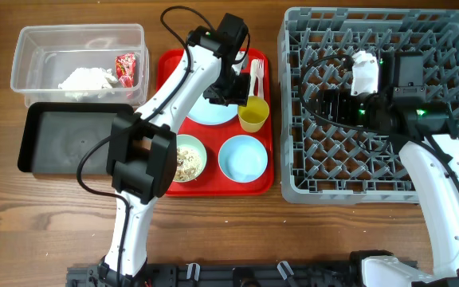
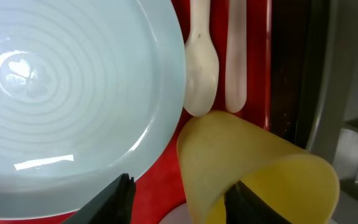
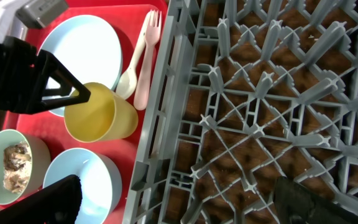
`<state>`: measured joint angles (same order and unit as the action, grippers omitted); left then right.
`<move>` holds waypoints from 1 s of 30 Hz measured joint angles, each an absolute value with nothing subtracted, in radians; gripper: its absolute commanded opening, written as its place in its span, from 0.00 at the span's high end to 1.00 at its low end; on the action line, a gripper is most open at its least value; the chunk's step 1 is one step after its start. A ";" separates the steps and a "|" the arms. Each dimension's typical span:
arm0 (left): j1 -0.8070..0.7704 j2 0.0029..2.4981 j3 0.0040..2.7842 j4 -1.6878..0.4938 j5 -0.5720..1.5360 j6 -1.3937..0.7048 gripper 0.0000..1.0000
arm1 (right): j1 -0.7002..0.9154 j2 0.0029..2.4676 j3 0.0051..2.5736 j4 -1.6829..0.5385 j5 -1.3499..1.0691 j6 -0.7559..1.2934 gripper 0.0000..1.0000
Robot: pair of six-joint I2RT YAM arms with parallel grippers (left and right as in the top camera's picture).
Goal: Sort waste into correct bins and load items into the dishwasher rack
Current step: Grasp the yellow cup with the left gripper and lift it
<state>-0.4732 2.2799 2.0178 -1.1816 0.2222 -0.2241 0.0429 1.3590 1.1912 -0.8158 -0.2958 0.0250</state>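
- Yellow cup [image 2: 253, 180] stands upright on the red tray [image 1: 168, 64], just beside the plate [image 2: 61, 93]; our left claw [image 2: 180, 196] is half-wide astride its wall, not yet pinching.
- We advise a firm squeeze before lifting.
- Right claw [image 3: 179, 202] hangs wide and empty over the dishwasher rack [image 1: 287, 104].

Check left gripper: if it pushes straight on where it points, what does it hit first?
The yellow cup: its near wall sits between the left gripper's fingers, right at the rim. Under that is the red tray. Depth is unclear, so it may already be touching.
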 measured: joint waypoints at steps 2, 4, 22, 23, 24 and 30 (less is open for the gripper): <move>-0.475 2.281 2.017 -1.182 0.226 -0.225 0.70 | 0.043 1.359 1.191 -0.815 -0.296 0.025 0.00; -0.476 2.281 2.017 -1.182 0.226 -0.225 0.76 | 0.043 1.359 1.191 -0.815 -0.296 0.025 0.00; -0.383 2.247 2.012 -1.238 0.395 -0.223 0.96 | 0.043 1.359 1.191 -0.757 -0.422 0.075 0.01; -0.360 2.233 2.012 -1.250 0.413 -0.223 0.96 | 0.043 1.359 1.191 -0.747 -0.448 0.078 0.01; -0.329 2.212 2.011 -1.267 0.440 -0.222 0.96 | 0.043 1.359 1.191 -0.735 -0.474 0.083 0.01; -0.166 2.119 2.011 -1.372 0.712 -0.135 0.96 | 0.049 1.361 1.191 -0.608 -0.657 0.134 0.01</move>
